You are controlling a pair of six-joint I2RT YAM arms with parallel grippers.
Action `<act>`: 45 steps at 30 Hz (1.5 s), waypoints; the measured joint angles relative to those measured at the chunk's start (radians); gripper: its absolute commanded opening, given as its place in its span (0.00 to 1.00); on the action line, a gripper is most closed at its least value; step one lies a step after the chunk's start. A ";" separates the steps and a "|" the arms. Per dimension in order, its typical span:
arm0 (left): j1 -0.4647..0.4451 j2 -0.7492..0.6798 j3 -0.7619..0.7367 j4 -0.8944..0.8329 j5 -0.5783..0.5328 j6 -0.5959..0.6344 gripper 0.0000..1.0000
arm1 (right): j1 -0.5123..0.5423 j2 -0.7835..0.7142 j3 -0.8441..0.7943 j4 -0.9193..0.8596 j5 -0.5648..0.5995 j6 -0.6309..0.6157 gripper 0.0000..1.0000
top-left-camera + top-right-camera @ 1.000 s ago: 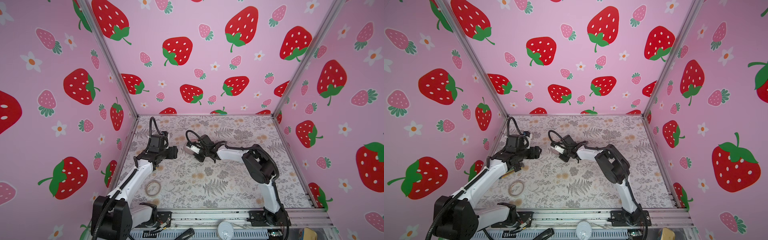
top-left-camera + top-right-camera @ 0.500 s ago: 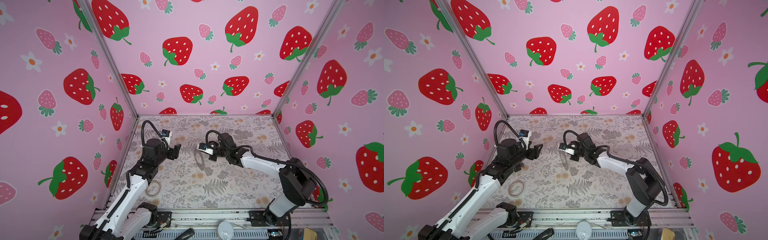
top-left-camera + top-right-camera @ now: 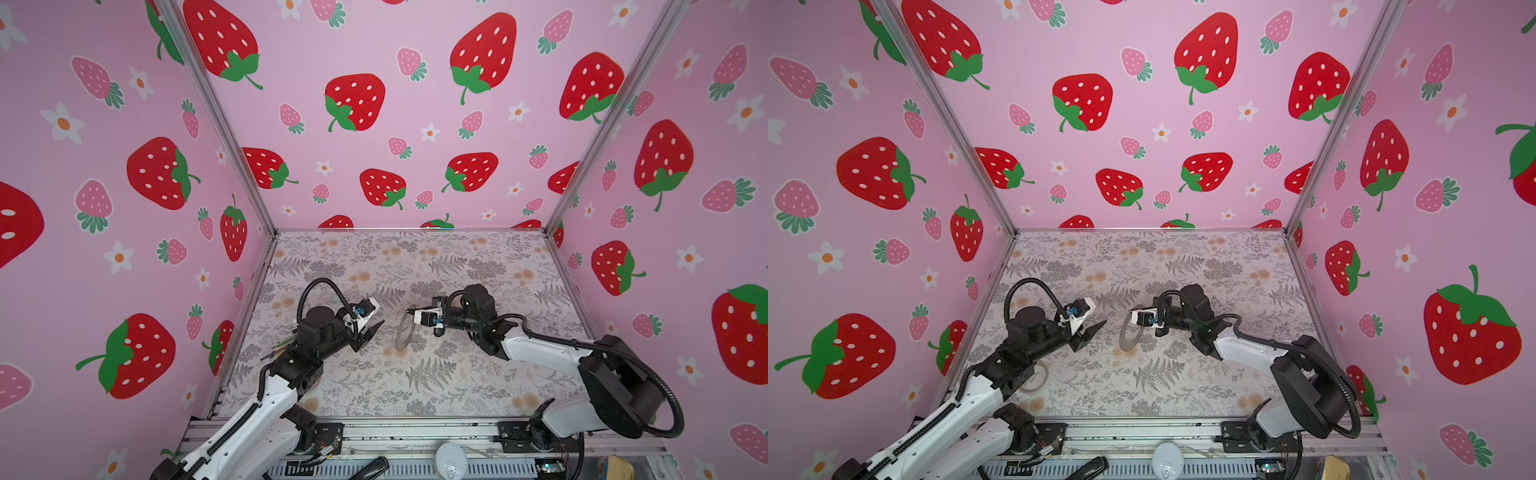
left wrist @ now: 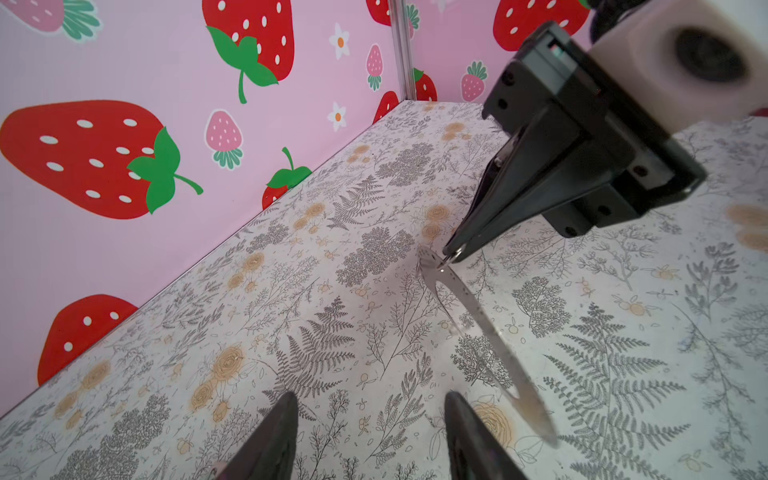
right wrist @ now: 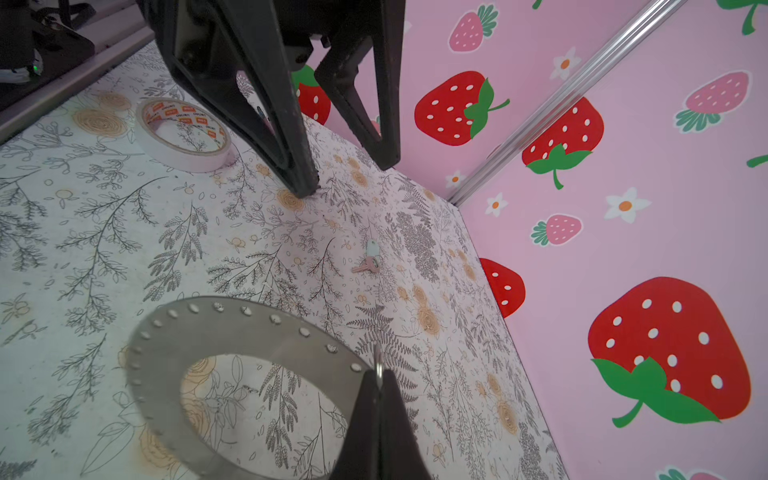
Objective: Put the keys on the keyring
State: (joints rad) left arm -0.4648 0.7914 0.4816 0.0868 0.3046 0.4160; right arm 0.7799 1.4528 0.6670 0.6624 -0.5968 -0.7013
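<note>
Centre of both top views: flat grey metal keyring (image 3: pixel 402 332) (image 3: pixel 1128 334), a wide-banded disc with large round hole and tiny rim holes, hanging upright, pinched at its upper rim by the right gripper (image 3: pixel 410 310), jaws pressed together on the band. Facing it, apart: left gripper (image 3: pixel 368 336), jaws spread, holding nothing. From the right wrist: tiny slim silvery-pink metal key (image 5: pixel 365 266), flat on the floral tabletop (image 5: pixel 83 232), well apart from both grippers; translucent beige tape roll (image 5: pixel 183 158) lying near the left arm.

Keyring (image 3: pixel 398 334) (image 3: pixel 1123 336): flat grey disc, rim perforated, hanging upright from the right gripper mid-frame in both top views. Key (image 5: pixel 366 268): small, slim, flat on the surface, well apart.
</note>
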 measured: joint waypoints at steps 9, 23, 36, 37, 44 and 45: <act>-0.058 0.060 0.000 0.049 0.014 0.090 0.51 | -0.017 -0.014 0.000 0.033 -0.101 0.076 0.00; -0.117 0.102 0.000 0.087 0.005 0.138 0.45 | -0.006 -0.087 -0.057 0.064 -0.055 -0.076 0.00; -0.160 0.102 0.002 0.097 -0.033 0.164 0.41 | 0.019 -0.101 -0.107 0.114 0.021 -0.190 0.00; -0.163 0.102 0.002 0.097 -0.035 0.164 0.41 | 0.019 -0.101 -0.107 0.117 0.021 -0.190 0.00; -0.174 0.116 0.018 0.105 -0.043 0.156 0.37 | 0.019 -0.101 -0.105 0.121 -0.002 -0.133 0.00; -0.175 0.120 0.025 0.108 -0.043 0.154 0.36 | 0.018 -0.101 -0.101 0.119 -0.014 -0.110 0.00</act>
State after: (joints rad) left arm -0.6399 0.9112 0.5064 0.1944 0.2619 0.5697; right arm 0.7982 1.3518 0.5663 0.7811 -0.6113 -0.8116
